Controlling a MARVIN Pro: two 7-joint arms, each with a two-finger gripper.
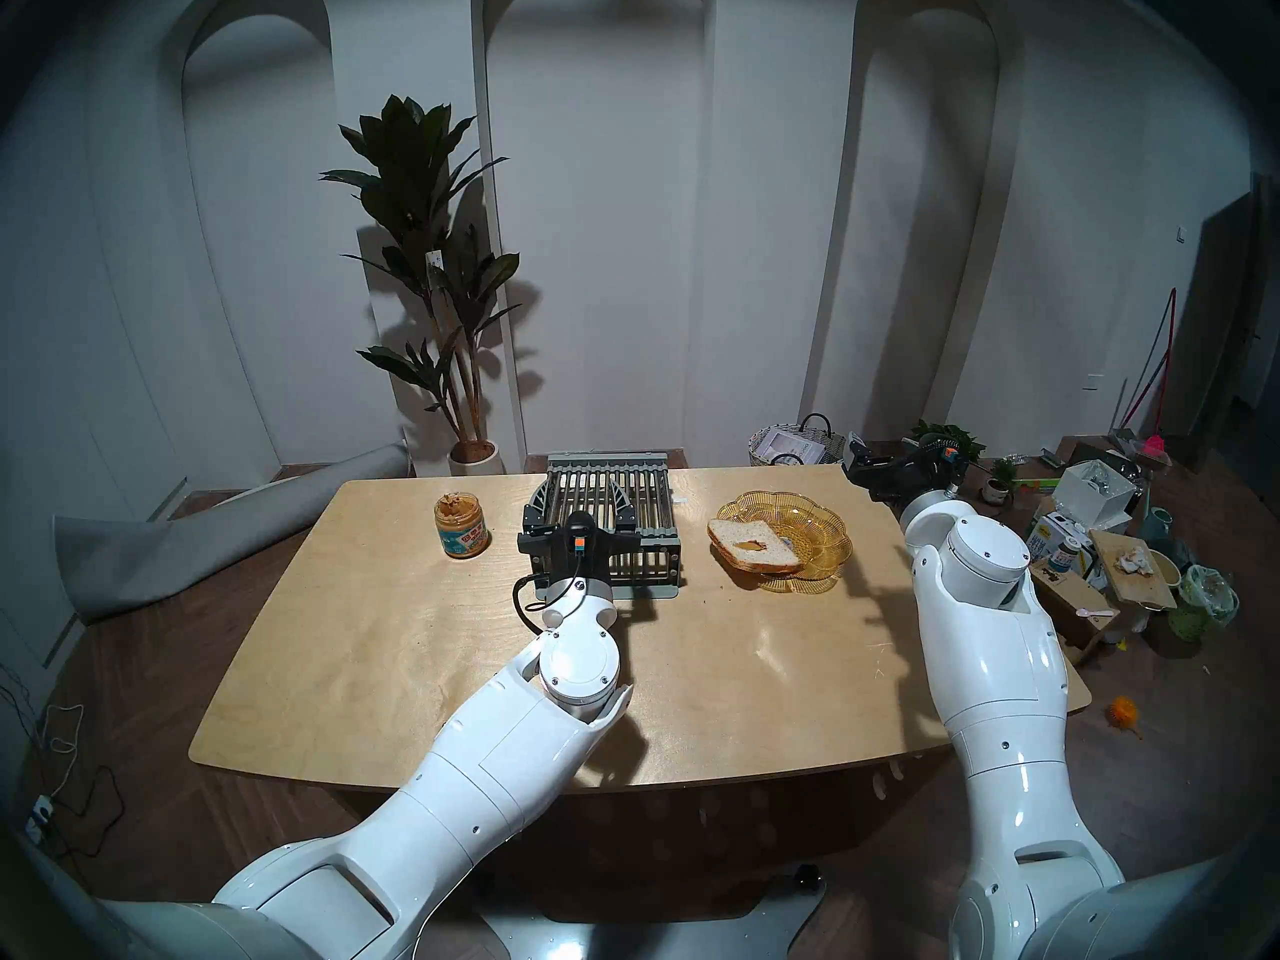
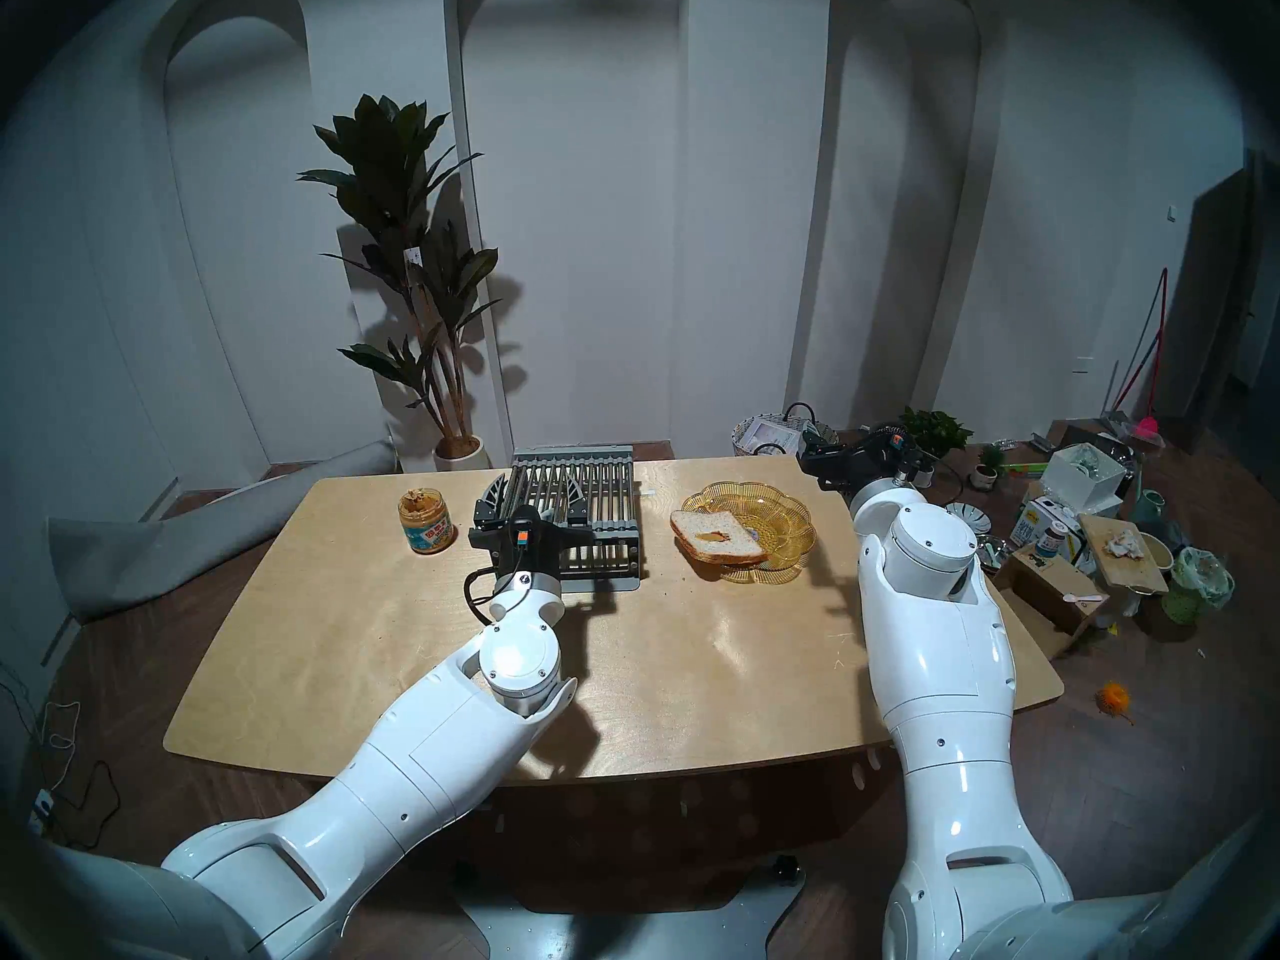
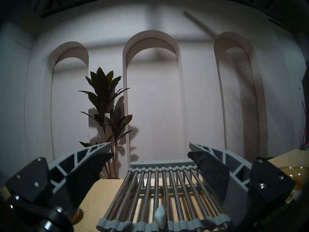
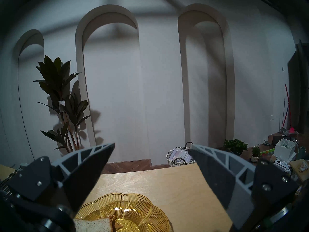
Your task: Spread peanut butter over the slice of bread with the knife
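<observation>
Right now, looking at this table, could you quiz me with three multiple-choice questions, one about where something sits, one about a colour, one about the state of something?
1. Where does the slice of bread lie?
A. on the rack
B. on the amber glass plate
C. on the bare table

2. What colour is the paste in the jar?
A. tan-brown
B. red
C. white

3. How is the left gripper?
A. shut on the knife
B. shut on the jar
C. open, holding nothing

Answers: 1 B, the slice rests on the plate's near-left edge. 2 A, brown paste shows at the lidless top. 3 C, its fingers stand wide apart above the grey rack, where the knife lies.
</observation>
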